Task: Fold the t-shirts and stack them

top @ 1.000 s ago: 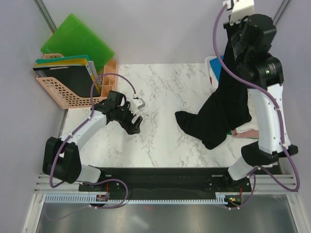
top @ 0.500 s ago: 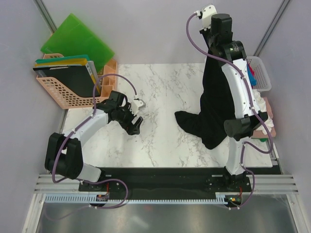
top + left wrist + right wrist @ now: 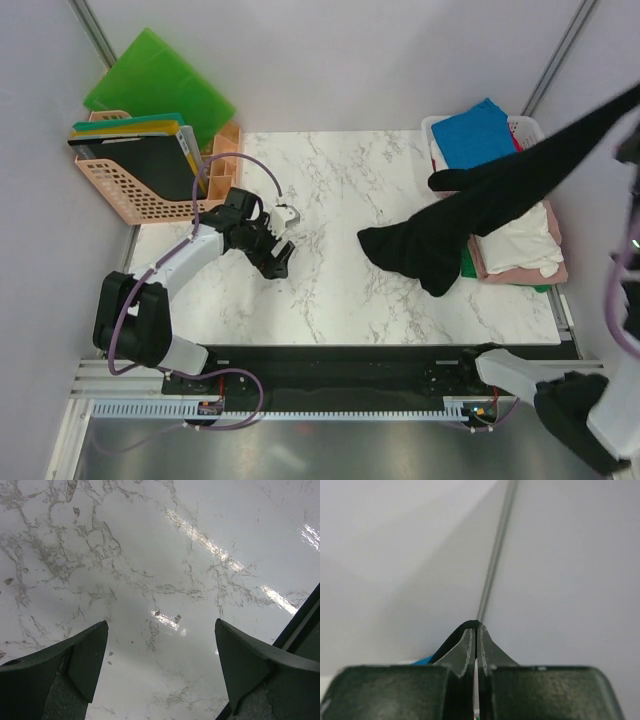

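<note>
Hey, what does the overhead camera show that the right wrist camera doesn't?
Only overhead: the marble table, the left claw open above it, the peach basket, and the white t-shirt lying on the pink t-shirt. Only the right wrist: the right claw shut on the black t-shirt, against a grey wall. Both: that black t-shirt, and probably a sliver of the blue t-shirt.

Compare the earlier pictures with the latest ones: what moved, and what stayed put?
The right gripper, shut on the black t-shirt, swung out to the right, stretching the cloth that way; its lower end stayed on the table. The left gripper stayed open, in place.
</note>
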You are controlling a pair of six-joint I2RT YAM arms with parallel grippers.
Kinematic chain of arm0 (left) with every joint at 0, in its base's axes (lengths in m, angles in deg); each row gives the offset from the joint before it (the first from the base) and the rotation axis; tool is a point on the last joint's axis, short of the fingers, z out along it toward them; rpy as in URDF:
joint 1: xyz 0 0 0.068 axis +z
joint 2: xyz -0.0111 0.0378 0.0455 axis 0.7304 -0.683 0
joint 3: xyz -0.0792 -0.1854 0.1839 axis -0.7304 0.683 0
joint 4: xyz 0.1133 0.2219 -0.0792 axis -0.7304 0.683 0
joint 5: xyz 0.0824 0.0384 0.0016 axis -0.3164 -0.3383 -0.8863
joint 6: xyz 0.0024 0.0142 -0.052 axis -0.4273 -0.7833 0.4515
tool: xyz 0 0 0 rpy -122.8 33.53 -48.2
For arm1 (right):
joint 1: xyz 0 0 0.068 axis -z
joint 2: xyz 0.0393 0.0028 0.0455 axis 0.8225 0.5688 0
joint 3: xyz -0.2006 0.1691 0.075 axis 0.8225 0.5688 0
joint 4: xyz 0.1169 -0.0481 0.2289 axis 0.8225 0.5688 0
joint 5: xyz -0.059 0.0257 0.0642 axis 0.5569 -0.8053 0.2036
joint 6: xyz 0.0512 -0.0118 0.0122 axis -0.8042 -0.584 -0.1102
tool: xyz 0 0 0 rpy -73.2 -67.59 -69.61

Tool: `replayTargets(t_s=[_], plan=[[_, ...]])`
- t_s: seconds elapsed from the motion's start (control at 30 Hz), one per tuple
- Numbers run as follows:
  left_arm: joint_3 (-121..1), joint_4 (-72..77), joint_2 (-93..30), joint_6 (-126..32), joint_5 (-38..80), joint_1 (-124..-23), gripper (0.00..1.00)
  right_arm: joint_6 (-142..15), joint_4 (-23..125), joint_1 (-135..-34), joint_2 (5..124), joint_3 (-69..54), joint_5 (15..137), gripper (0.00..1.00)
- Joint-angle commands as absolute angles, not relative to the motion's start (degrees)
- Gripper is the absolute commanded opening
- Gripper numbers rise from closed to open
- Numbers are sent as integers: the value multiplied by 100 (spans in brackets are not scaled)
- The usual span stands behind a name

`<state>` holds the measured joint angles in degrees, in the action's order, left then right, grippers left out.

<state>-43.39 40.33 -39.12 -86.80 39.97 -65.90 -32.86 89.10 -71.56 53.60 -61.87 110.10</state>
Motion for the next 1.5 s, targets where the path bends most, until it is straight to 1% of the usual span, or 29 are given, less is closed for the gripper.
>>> replayTargets(t_s=[0.0, 0.13, 0.33, 0.43, 0.5, 0.67, 0.77, 0.87, 0.9, 0.93, 0.97, 1.03, 1.23, 1.33, 1.37, 1.47], plan=[[-4523, 3989, -3865, -8872, 4363, -6590, 94, -2948, 8314, -7090, 4889, -5562, 11658, 0], [-4655, 4138, -3944, -8881, 4917, -6608, 94, -3079, 8411, -7072, 4915, -5183, 11667, 0], [-4567, 4165, -3848, -8934, 4768, -6608, 94, -3036, 8446, -7072, 5222, -5217, 11641, 0], [-4471, 4122, -3848, -8951, 4742, -6608, 94, -2965, 8481, -7063, 5643, -5305, 11501, 0], [-4470, 4104, -3865, -8943, 4725, -6617, 94, -3062, 8560, -7072, 5881, -5235, 11185, 0], [-4488, 4104, -3874, -8907, 4690, -6608, 94, -3141, 8578, -7019, 6935, -5128, 10789, 0], [-4462, 4095, -3900, -8916, 4646, -6617, 94, -3202, 8613, -6984, 7796, -5514, 10587, 0], [-4470, 4095, -3962, -8916, 4619, -6617, 94, -3308, 8797, -6993, 8709, -6567, 10437, 0], [-4471, 4095, -3962, -8908, 4619, -6617, 94, -3334, 8859, -6993, 8929, -7249, 10437, 0], [-4479, 4095, -3962, -8907, 4610, -6608, 94, -3343, 8929, -6993, 9254, -7561, 10445, 0], [-4471, 4095, -3953, -8907, 4584, -6608, 94, -3369, 8930, -6993, 9344, -7964, 10428, 0], [-4462, 4104, -3944, -8907, 4584, -6608, 94, -3396, 8729, -7001, 9319, -8003, 10393, 0], [-4532, 4095, -4138, -8890, 4610, -6617, 94, -3308, 8473, -6966, 8827, -7047, 10367, 0], [-4567, 4104, -4138, -8872, 4610, -6608, 94, -3308, 8351, -6914, 8503, -6020, 10252, 0], [-4567, 4104, -4129, -8872, 4610, -6617, 94, -3334, 8245, -6896, 8379, -5382, 10209, 0], [-4524, 4095, -4068, -8872, 4619, -6608, 94, -3571, 7770, -6791, 7852, -4238, 10042, 0]])
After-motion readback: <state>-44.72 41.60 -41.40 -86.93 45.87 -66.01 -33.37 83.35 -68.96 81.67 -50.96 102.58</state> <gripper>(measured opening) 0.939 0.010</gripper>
